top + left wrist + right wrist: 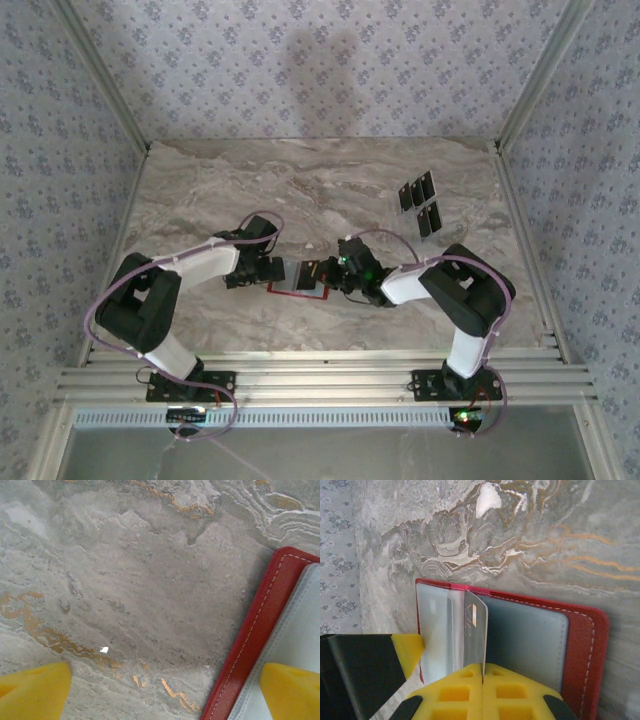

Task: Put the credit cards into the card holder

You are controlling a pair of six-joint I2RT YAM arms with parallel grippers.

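The card holder (pixel 290 282) lies open on the marble table between the two arms, red outside (pixel 585 645) with grey pockets inside. My right gripper (pixel 482 667) is shut on one credit card (pixel 475 625), held at a slant over the middle of the open holder. My left gripper (pixel 162 695) stands open at the holder's left edge (pixel 260 630). One yellow finger (pixel 292 692) is over the grey pocket and the other (pixel 32 692) is over bare table. Several more credit cards (pixel 420 205) lie at the back right.
Aluminium frame posts (pixel 520 110) and patterned walls (pixel 300 70) close in the table on three sides. Bare marble (pixel 300 190) stretches behind the holder. In the top view the left gripper (pixel 262 272) and right gripper (pixel 332 272) sit close together over the holder.
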